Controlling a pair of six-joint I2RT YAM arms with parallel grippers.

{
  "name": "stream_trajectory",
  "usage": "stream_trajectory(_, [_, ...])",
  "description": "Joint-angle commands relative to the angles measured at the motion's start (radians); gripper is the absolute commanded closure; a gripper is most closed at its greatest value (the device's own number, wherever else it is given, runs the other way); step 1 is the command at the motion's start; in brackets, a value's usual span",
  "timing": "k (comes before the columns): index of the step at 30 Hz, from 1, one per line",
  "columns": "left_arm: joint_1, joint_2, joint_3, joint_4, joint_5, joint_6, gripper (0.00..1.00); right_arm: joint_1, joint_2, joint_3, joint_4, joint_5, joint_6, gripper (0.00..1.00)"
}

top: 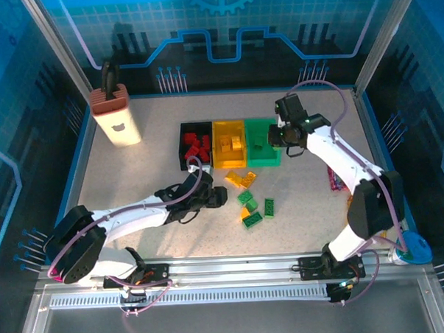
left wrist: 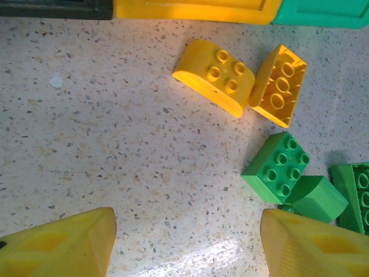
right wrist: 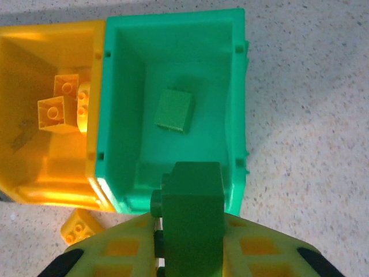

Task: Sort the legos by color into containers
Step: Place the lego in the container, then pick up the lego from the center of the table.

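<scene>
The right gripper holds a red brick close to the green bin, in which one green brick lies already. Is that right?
Not quite. The held brick in the right gripper is green, not red; the right wrist view shows it clamped between the fingers. The rest holds: it is close to the green bin, and one loose green brick lies in that bin.

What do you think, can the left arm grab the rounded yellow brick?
Probably yes. The left gripper is open, and the rounded yellow brick lies just ahead on bare table, though another yellow brick touches its side.
</scene>
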Motion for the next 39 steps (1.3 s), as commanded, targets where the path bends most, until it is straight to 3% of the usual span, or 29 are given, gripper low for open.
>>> stream_trajectory(1, [-0.009,0.005,-0.001,-0.014,0.019,-0.018,0.33,-0.020,0.097,0.079,-0.007,-0.049,-0.036,0.74])
stream_trajectory(10, [-0.016,0.041,0.007,-0.003,0.071,-0.029,0.33,-0.034,0.307,0.274,-0.063,-0.050,-0.058,0.68])
stream_trajectory(17, [-0.038,0.045,0.029,-0.026,0.075,0.002,0.32,-0.033,0.287,0.250,-0.045,-0.049,-0.041,0.35])
stream_trajectory(23, [-0.047,0.055,0.054,-0.031,0.108,0.029,0.32,-0.013,0.180,0.155,-0.010,-0.055,-0.024,0.34])
stream_trajectory(31, [-0.105,0.111,0.113,-0.086,0.088,0.079,0.33,0.006,-0.037,-0.113,0.096,-0.057,0.029,0.35])
stream_trajectory(39, [-0.105,0.259,0.212,-0.074,0.096,0.115,0.39,0.012,-0.171,-0.322,0.167,-0.061,0.060,0.37])
